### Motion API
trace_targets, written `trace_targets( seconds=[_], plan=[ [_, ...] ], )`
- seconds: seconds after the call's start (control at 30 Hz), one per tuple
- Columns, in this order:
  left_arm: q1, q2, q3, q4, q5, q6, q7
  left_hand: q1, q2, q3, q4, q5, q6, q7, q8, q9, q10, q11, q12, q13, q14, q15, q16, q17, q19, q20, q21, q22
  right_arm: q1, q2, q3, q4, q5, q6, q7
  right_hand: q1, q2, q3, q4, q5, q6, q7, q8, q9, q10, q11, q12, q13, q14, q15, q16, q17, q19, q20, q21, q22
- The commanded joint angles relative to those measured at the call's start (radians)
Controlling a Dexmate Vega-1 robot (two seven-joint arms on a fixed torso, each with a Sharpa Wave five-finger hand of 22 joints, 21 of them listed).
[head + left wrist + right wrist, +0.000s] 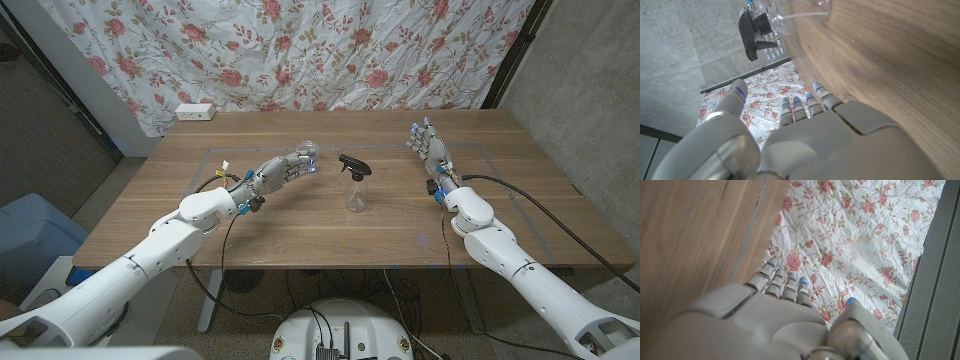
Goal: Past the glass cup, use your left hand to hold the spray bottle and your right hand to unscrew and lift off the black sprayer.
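Observation:
The clear spray bottle [355, 192] stands upright mid-table with its black sprayer [351, 165] on top. A glass cup [308, 149] stands to its left, just behind the fingertips of my left hand [285, 170]. That hand is empty, fingers stretched out toward the bottle and a short gap away from it. In the left wrist view the left hand [805, 135] points at the bottle [797, 12] and sprayer [751, 32]. My right hand [429, 150] stands right of the bottle, well apart from it, fingers straight and empty; the right hand [780, 325] is over bare wood.
A white power strip [195, 112] lies at the table's far left edge, in front of the floral curtain [330, 50]. Faint tape lines mark a rectangle on the wooden table [300, 235]. A blue bin [35, 235] stands on the floor to the left.

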Motion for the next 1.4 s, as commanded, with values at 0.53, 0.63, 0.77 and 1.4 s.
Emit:
trace_targets(
  seconds=[0.53,0.63,0.77,1.4],
  plan=[
    [-0.129,-0.034,0.101,0.133,0.078,-0.038,-0.186,0.103,-0.050,0.022,0.003,0.009,-0.053,-0.020,-0.005,0.004,-0.043,-0.016,-0.009,0.002,-0.057,-0.027,-0.004,0.005,-0.091,-0.046,-0.006,0.002,-0.048,-0.010,0.012,-0.052,-0.011,0.018,-0.028,0.026,0.007,0.013,-0.025,0.006,0.005,0.002,0.006,0.003,0.000,0.004,0.000,-0.001,0.005,-0.002,0.002,-0.013,0.005,0.000,0.002,0.003],
    [-0.140,-0.046,0.109,0.155,0.084,-0.050,-0.199,0.130,-0.064,0.026,0.004,0.008,-0.087,-0.014,-0.010,0.003,-0.062,-0.012,-0.011,0.002,-0.080,-0.020,-0.005,0.005,-0.123,-0.042,-0.006,0.002,-0.039,0.000,0.008,-0.036,-0.014,0.031,-0.024,0.024,0.008,0.013,-0.024,0.005,0.006,0.002,0.006,0.003,0.002,0.004,0.001,-0.001,0.007,-0.002,0.003,-0.014,0.005,0.000,0.001,0.003],
    [-0.171,-0.067,0.129,0.194,0.105,-0.065,-0.227,0.159,-0.079,0.029,0.006,0.007,-0.132,-0.003,-0.015,0.003,-0.095,-0.005,-0.015,0.001,-0.104,-0.009,-0.004,0.005,-0.149,-0.042,-0.003,0.002,-0.036,0.001,0.003,-0.036,-0.021,0.030,-0.020,0.020,0.009,0.012,-0.022,0.005,0.006,0.001,0.006,0.003,0.003,0.005,0.001,-0.001,0.007,-0.002,0.004,-0.014,0.005,0.000,0.001,0.003],
    [-0.245,-0.117,0.203,0.251,0.199,-0.083,-0.264,0.222,-0.113,0.030,0.009,-0.001,-0.209,0.019,-0.010,0.002,-0.185,0.014,-0.019,0.000,-0.191,0.007,-0.008,0.005,-0.244,-0.042,-0.006,0.002,-0.050,-0.004,0.004,-0.041,-0.014,0.028,-0.014,0.007,0.005,0.009,-0.019,0.003,0.005,0.002,0.005,0.003,0.003,0.007,0.001,-0.001,0.006,-0.001,0.006,-0.018,0.004,-0.001,0.000,0.003]
  ],
)
